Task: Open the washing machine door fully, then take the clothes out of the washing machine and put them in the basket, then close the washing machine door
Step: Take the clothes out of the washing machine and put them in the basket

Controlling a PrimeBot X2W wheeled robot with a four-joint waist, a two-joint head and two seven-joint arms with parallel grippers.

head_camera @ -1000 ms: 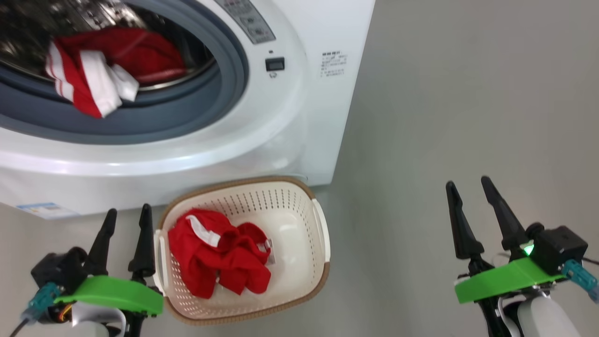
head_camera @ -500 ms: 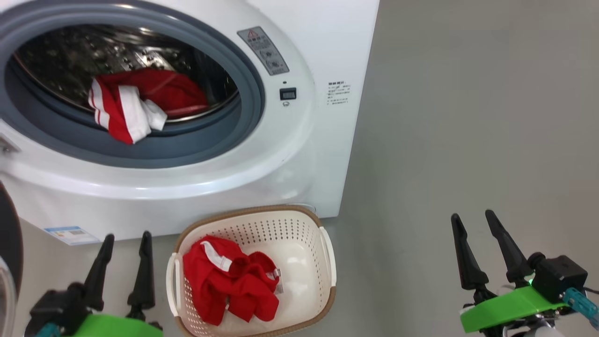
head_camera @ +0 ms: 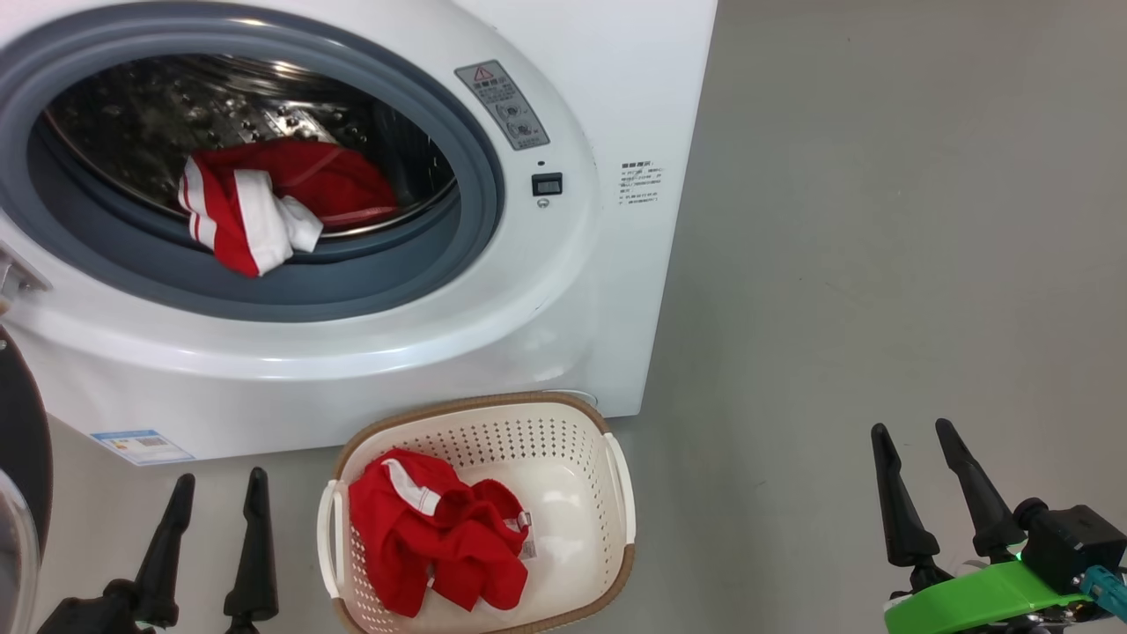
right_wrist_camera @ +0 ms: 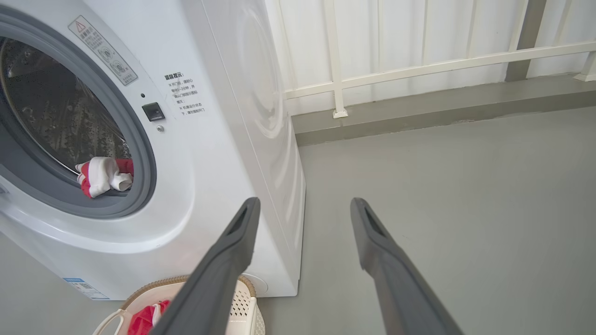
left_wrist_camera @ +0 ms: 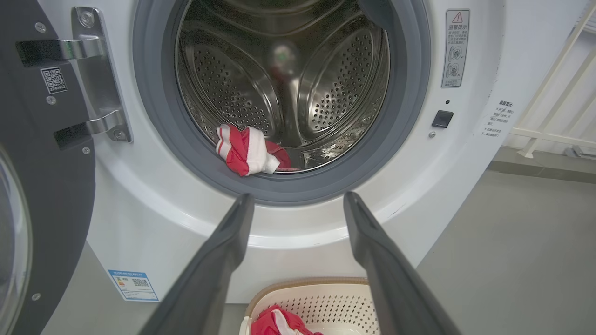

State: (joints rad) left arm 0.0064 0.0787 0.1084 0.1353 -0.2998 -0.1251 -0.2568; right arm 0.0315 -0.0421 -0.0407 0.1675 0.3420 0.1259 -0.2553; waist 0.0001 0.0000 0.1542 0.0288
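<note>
Looking down from the head, the washing machine [head_camera: 563, 291] filled the upper left of the frame, with its door [head_camera: 22, 440] swung open at the left edge. One red-and-white garment [head_camera: 255, 211] lay at the front of the steel drum, drooping onto the grey gasket [head_camera: 387, 282]. The basket [head_camera: 619, 493] stood on the grey floor just in front of the machine at lower centre, with a second red garment [head_camera: 431, 541] crumpled in its left half. The left gripper [head_camera: 221, 477] sat at lower left beside the basket, and the right gripper [head_camera: 911, 427] at lower right, well apart from it. Both had their fingers spread wide and held nothing. The left wrist view added the door's metal hinge [left_wrist_camera: 93, 79] at upper left, a QR sticker [left_wrist_camera: 53, 80] on the black rim, and the drum's perforated back wall. The right wrist view gave the machine's white side panel and, beyond it, a white railing [right_wrist_camera: 419, 65] across the top of the frame.
</note>
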